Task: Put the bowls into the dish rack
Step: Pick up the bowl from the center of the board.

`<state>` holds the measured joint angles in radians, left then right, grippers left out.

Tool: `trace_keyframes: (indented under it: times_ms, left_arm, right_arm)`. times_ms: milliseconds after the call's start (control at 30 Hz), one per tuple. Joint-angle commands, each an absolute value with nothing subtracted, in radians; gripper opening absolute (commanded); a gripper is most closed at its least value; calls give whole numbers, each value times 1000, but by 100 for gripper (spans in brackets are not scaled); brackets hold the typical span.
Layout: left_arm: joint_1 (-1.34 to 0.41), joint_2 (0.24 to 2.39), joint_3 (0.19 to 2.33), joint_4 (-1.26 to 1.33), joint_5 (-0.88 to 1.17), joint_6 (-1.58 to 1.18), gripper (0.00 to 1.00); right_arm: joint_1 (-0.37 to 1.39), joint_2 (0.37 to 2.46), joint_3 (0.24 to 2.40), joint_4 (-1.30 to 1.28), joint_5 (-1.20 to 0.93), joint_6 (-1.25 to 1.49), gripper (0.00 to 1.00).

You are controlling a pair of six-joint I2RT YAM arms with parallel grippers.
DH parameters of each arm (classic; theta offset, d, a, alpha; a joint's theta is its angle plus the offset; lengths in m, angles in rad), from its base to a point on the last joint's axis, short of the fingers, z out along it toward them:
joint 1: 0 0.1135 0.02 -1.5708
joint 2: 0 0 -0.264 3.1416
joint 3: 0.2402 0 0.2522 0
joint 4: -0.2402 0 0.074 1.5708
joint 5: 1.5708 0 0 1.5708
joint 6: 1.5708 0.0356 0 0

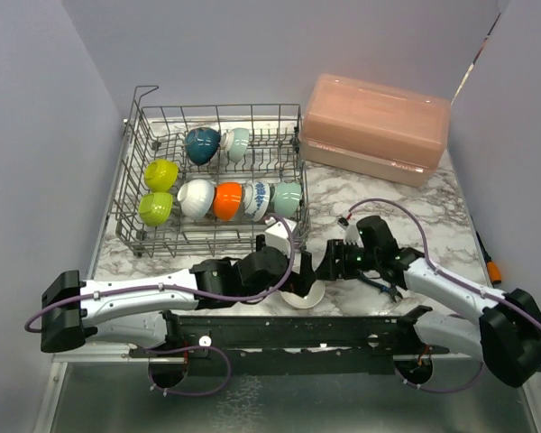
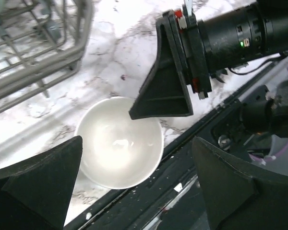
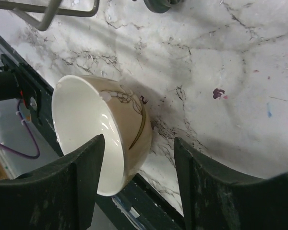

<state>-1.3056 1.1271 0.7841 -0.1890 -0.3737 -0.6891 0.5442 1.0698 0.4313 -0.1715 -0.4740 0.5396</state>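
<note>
Dish rack [image 1: 131,194], far left: eight bowls [image 1: 227,200] sit among the tines in two rows. One is outstanding. My left gripper [image 2: 137,141] hangs released, jaws wide, over the beige bowl [image 2: 120,153] and touches nothing. That bowl sits on the marble table [image 1: 388,203] at the near edge, outside the rack. My right gripper [image 3: 139,141] straddles its rim, one finger inside, one outside with a gap to the wall: not clamped. Assessment: nearly complete; the last bowl needs lifting and racking.

Right gripper [image 3: 139,143] crowds beige bowl [image 2: 120,158]; bare marble [image 1: 343,185] right of dish rack [image 1: 131,194], before pink box [image 1: 375,126]
</note>
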Motion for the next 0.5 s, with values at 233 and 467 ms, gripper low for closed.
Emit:
trace_keyframes:
  times_ms: [233, 467]
  left_arm:
    - [-1141, 1133, 914, -323, -278, -702, 98]
    - [-1024, 1137, 950, -322, -140, -684, 98]
  right_arm:
    - [551, 1233, 471, -107, -546, 515, 41]
    - [551, 1190, 489, -161, -512, 491, 10]
